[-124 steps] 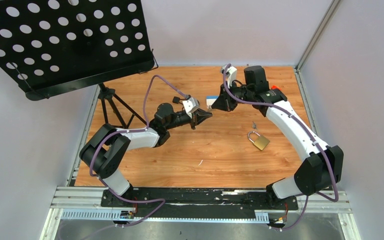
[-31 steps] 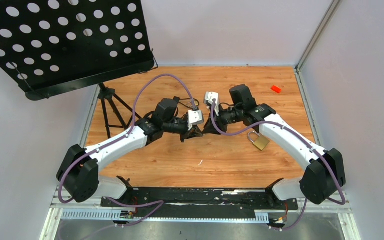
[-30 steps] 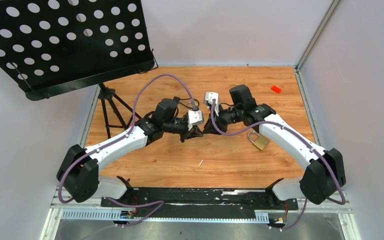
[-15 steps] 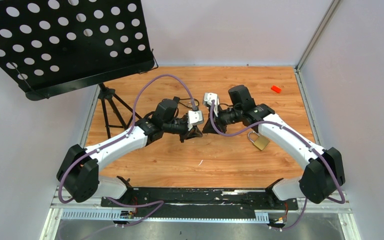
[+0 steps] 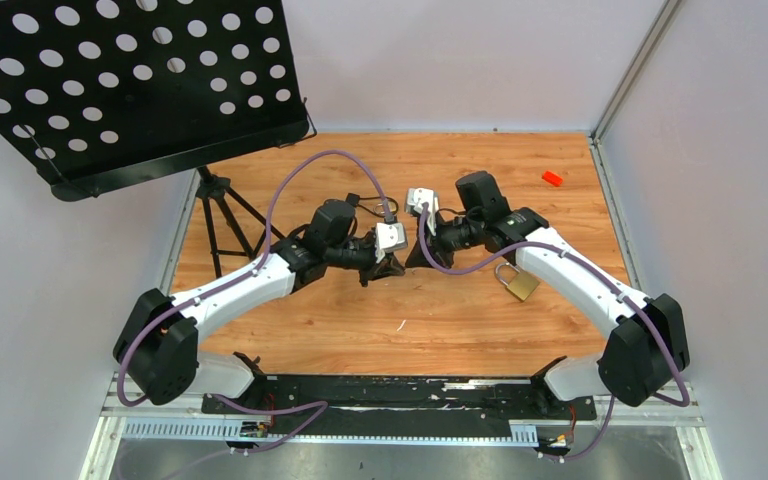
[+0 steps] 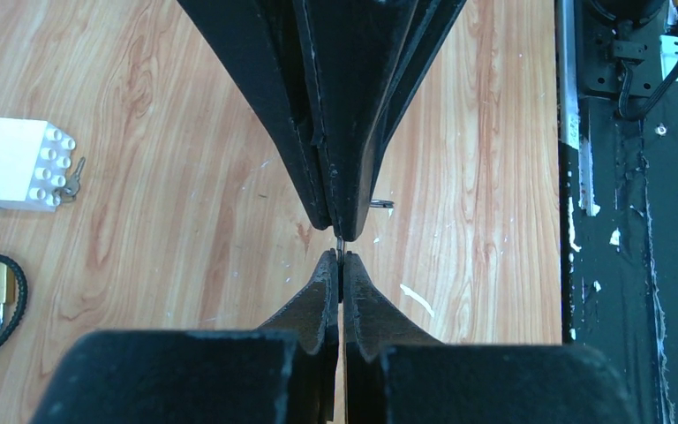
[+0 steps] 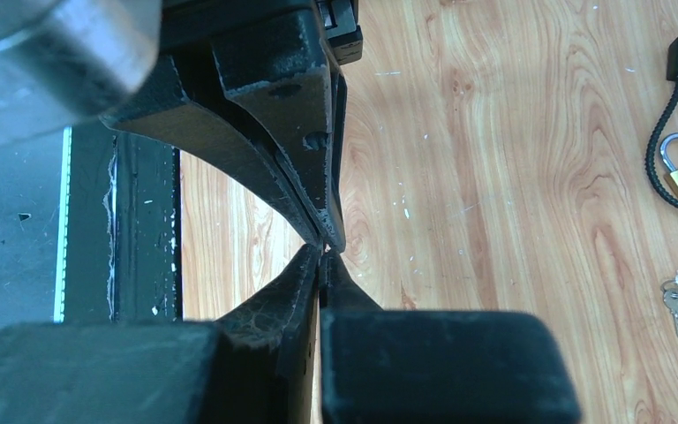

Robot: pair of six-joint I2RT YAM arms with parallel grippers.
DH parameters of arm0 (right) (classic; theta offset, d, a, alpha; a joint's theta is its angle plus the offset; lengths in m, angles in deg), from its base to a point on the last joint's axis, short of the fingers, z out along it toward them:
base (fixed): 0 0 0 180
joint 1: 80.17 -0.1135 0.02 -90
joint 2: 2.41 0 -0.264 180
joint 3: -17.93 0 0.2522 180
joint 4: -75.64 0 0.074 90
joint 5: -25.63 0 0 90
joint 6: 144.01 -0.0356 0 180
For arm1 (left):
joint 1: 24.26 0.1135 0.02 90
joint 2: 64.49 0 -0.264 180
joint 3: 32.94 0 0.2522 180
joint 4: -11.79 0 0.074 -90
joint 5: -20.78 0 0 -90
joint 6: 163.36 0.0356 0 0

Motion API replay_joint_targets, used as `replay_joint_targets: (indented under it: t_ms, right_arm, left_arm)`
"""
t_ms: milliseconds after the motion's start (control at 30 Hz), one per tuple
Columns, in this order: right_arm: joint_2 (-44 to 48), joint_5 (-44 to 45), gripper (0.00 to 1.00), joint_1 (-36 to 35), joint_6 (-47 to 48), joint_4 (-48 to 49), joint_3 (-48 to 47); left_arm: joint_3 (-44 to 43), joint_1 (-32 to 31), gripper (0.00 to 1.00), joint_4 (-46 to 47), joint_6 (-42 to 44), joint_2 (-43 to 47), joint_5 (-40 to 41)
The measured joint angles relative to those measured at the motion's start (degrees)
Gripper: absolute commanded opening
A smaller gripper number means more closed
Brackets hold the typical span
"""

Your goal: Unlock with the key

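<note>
1. Brought left tool [image 6: 339, 265] and right tool [image 7: 322, 261] tip to tip at centre; apart and higher seconds ago.
2. Both clenched, pinching key [image 6: 339, 240] between tips: likely a handover before unlocking.
3. Upper left, stand [image 5: 130, 80]; right of centre, padlock [image 5: 520, 283] on surface [image 5: 440, 330], crowded by right arm [image 5: 580, 275]; upper right, red block [image 5: 552, 179].

Surface [image 5: 430, 320]: wood-grain board, smooth, with a light sheen and small white scuffs. Fingers [image 6: 305, 309]: matt black plastic, the edges worn pale and slightly rough. Padlock [image 5: 522, 285]: polished brass body with a bright steel shackle; toy brick [image 6: 13, 163]: glossy white and blue plastic.
</note>
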Motion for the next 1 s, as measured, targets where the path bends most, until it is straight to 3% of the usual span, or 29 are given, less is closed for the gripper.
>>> replay_joint_targets:
  t_ms: [233, 633, 700, 1000]
  right_arm:
    - [0.46, 0.17, 0.0, -0.28, 1.01, -0.87, 0.0]
    - [3.8, 2.23, 0.0, 0.13, 1.16, -1.6, 2.8]
    - [4.0, 2.25, 0.0, 0.31, 1.07, -1.57, 3.34]
    - [6.58, 2.73, 0.0, 1.79, 0.17, -0.72, 4.33]
  left_arm:
    - [1.14, -0.04, 0.01, 1.36, 0.07, 0.72, -0.57]
    - [1.46, -0.04, 0.55, 3.19, 2.93, 3.28, -2.84]
    - [1.51, -0.02, 0.6, 3.19, 3.87, 3.41, -2.97]
    - [1.6, -0.04, 0.64, 1.46, 8.87, 4.39, -0.13]
